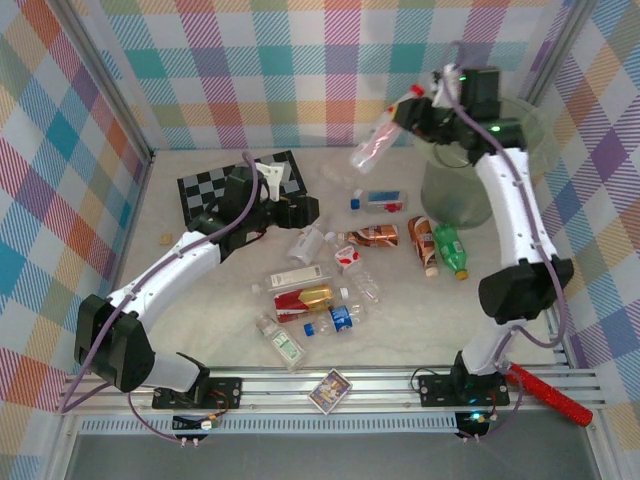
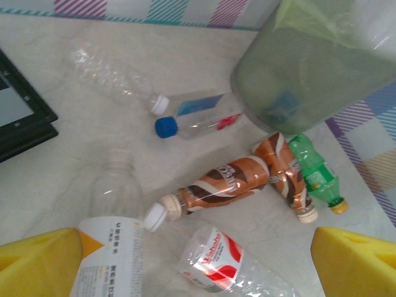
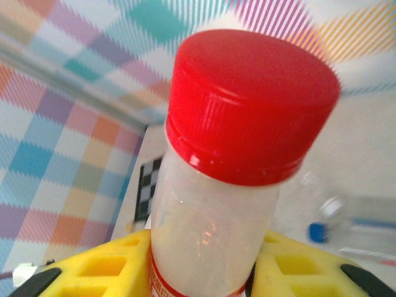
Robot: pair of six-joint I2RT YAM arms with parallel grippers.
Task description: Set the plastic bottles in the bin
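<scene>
My right gripper (image 1: 412, 112) is raised just left of the pale-green bin (image 1: 470, 190) and is shut on a clear plastic bottle (image 1: 377, 143) with a red cap (image 3: 247, 105); its yellow fingers (image 3: 93, 272) clamp the body (image 3: 210, 229). My left gripper (image 1: 298, 212) hovers open over the pile, and between its fingers (image 2: 37, 263) lie a red-and-white labelled bottle (image 2: 213, 263) and a white-labelled one (image 2: 111, 247), neither gripped. Two brown bottles (image 2: 223, 182), a green one (image 2: 315, 176) and a blue-capped one (image 2: 198, 124) lie near the bin (image 2: 315, 68).
A black-and-grey chequered board (image 1: 235, 185) lies at the back left, beside my left arm. More bottles (image 1: 300, 300) are scattered mid-table. A small colourful card box (image 1: 330, 388) and a red-handled tool (image 1: 545, 392) rest on the front rail. Checked walls close in the sides.
</scene>
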